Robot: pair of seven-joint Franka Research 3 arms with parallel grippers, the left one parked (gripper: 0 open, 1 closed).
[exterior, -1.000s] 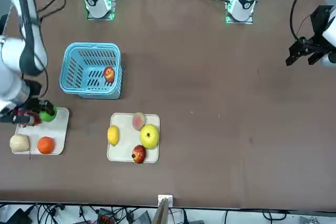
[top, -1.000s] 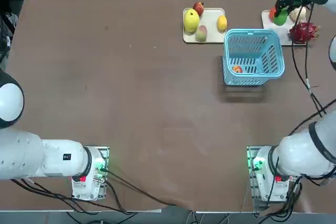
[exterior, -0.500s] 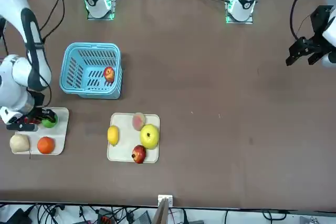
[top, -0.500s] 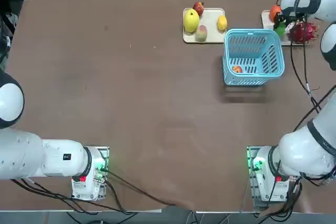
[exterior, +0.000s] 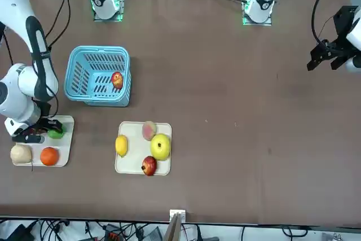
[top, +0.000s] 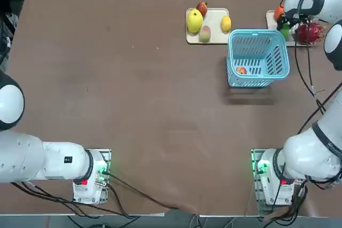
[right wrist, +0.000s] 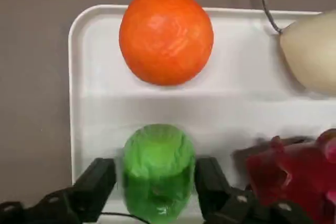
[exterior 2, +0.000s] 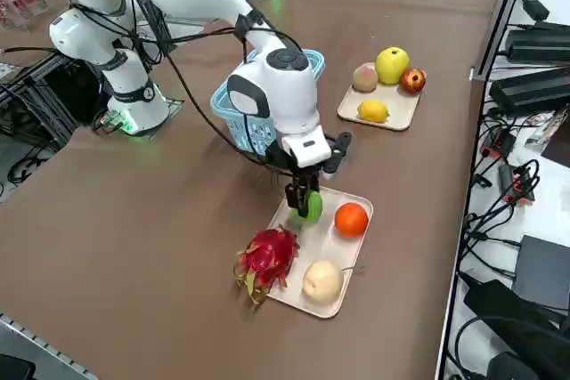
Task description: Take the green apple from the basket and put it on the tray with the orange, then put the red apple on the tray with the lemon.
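Since a second ago the right arm has lowered the green apple (top: 284,28) onto the tray with the orange (top: 278,13); in the overhead view the apple is half hidden under the white wrist. The basket (top: 258,58) stands just beside that tray and has the red apple (top: 241,70) lying inside it. Further along, a second tray (top: 214,31) carries the lemon (top: 226,23), a large round yellow fruit (top: 194,21), a dark red fruit (top: 202,8) and a pink-green mottled fruit (top: 204,33).

From the front, the apple sits at the tray corner nearest the basket, the right gripper (exterior: 47,134) right down at it and the wrist covering part of the tray. A pale cream round fruit (exterior: 21,153) lies beside the orange.

In the right side view the apple rests on the tray with the black fingers on either side of it. A spiky red dragon fruit (exterior 2: 265,258) lies at the tray's edge, close to the apple, and the cream fruit is at the tray's near end. The basket is mostly hidden behind the wrist.

The wrist view shows the apple as glossy, bright green and round, sitting on the white tray (right wrist: 79,85). The fingers (right wrist: 95,183) are spread, with a thin gap on each side of the apple, so the jaws no longer press it. The orange lies apart from it, and the dragon fruit is close to one finger.
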